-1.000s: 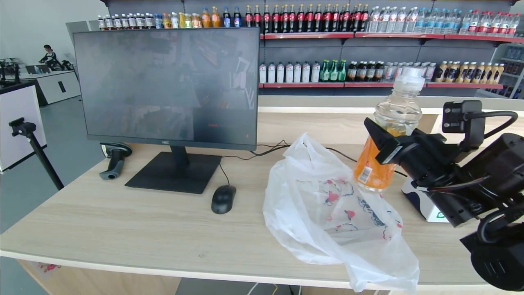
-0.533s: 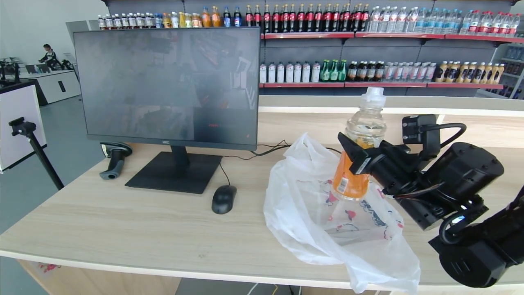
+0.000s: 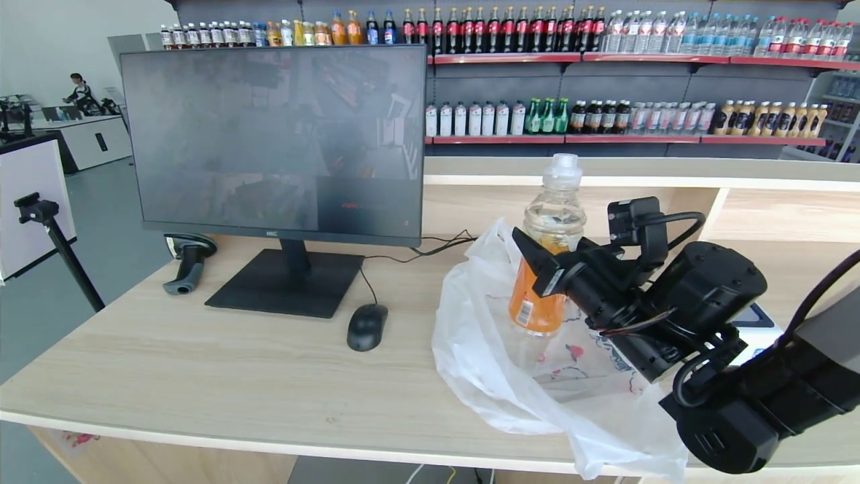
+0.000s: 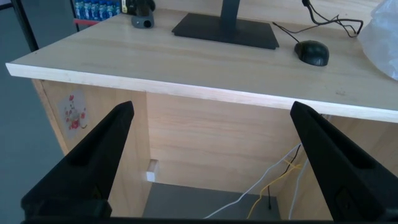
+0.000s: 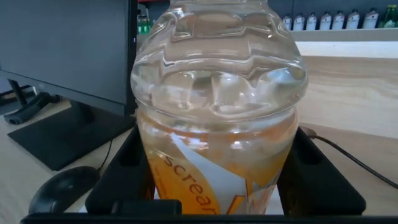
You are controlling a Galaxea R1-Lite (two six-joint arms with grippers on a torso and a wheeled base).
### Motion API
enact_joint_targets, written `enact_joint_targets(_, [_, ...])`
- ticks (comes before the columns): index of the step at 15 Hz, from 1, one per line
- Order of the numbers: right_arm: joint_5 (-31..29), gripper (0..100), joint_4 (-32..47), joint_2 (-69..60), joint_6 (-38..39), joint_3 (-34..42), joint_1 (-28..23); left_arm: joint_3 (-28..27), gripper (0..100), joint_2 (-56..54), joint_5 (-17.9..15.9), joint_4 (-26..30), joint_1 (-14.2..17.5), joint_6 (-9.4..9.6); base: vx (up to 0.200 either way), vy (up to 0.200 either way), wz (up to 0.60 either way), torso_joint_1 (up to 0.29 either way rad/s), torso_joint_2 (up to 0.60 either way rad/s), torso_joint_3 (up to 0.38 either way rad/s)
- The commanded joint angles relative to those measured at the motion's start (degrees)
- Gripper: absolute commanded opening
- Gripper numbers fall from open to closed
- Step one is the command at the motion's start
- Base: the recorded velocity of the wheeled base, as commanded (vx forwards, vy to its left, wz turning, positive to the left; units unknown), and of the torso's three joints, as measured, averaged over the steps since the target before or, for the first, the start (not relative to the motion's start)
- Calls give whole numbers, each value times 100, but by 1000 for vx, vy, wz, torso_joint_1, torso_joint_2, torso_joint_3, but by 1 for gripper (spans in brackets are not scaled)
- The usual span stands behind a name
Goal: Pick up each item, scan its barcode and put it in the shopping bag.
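Note:
An orange drink bottle (image 3: 547, 259) with a clear top and white cap stands upright in the air, with my right gripper (image 3: 547, 269) shut around its middle. It hangs just above the crumpled white plastic shopping bag (image 3: 537, 356) lying on the wooden counter. Up close, the bottle (image 5: 217, 118) sits between the black fingers (image 5: 115, 180). A handheld barcode scanner (image 3: 187, 262) rests in its stand left of the monitor. My left gripper (image 4: 211, 168) is open, low in front of the counter's front edge (image 4: 186, 87).
A black monitor (image 3: 275, 144) on its stand, a black mouse (image 3: 367, 326) and cables occupy the counter's left and middle. A white box (image 3: 762, 326) sits right of the bag, behind my right arm. Shelves of bottles (image 3: 605, 74) line the back wall.
My right gripper has carried the bottle leftward and downward, from over the bag's right part to just over the bag's middle. The left arm shows no earlier frame.

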Motion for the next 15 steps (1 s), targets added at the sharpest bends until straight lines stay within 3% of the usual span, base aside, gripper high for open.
enact_joint_targets(1, [-2,0,-8,220,2,-119,60,0,100,0,1,-4,2,-4,0,0,0,0,0,0])
enact_joint_targets(5, [-2,0,-8,405,29,-180,306,0,100,0,1,5,2,5,0,0,0,0,0,0])
enact_joint_targets(15, [-2,0,-8,765,90,-242,315,0,100,0,1,5,2,5,0,0,0,0,0,0])
